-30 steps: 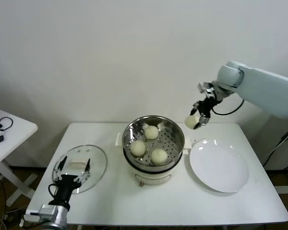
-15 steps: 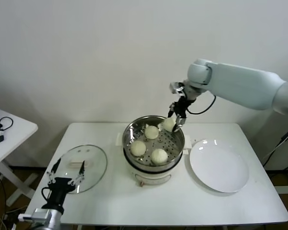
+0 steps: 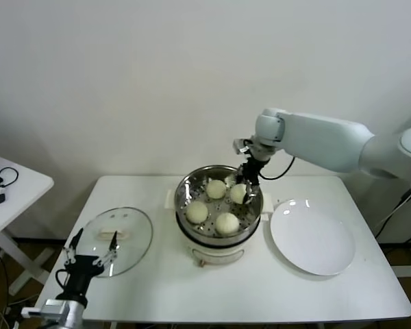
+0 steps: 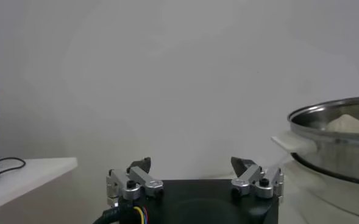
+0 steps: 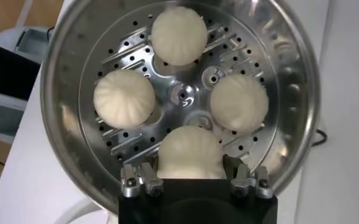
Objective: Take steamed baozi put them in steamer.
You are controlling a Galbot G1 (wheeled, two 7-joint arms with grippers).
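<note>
Right gripper (image 3: 242, 189) reaches down into the steamer (image 3: 189, 186) at frame centre of the head view, fingers clamped on the fourth baozi (image 3: 239, 193) — the bun sits at the basket's right rear, low against the perforated floor; cannot tell if it touches. In the right wrist view the fingers (image 5: 144, 180) flank that bun (image 5: 190, 153), one on each side. Three other baozi lie in the basket apart from one another: rear (image 3: 216, 188), left (image 3: 196, 212), front (image 3: 227, 223). The steamer sits on a cream pot base (image 3: 212, 253) mid-worktop (image 3: 157, 288). White plate (image 3: 312, 236) just right of the pot, bare. Glass lid (image 3: 114, 240) lies flat at lower left. Left gripper (image 3: 89, 252) hangs at the lower left edge of the frame near the lid — fingers (image 4: 138, 176) spread apart, holding nothing.
</note>
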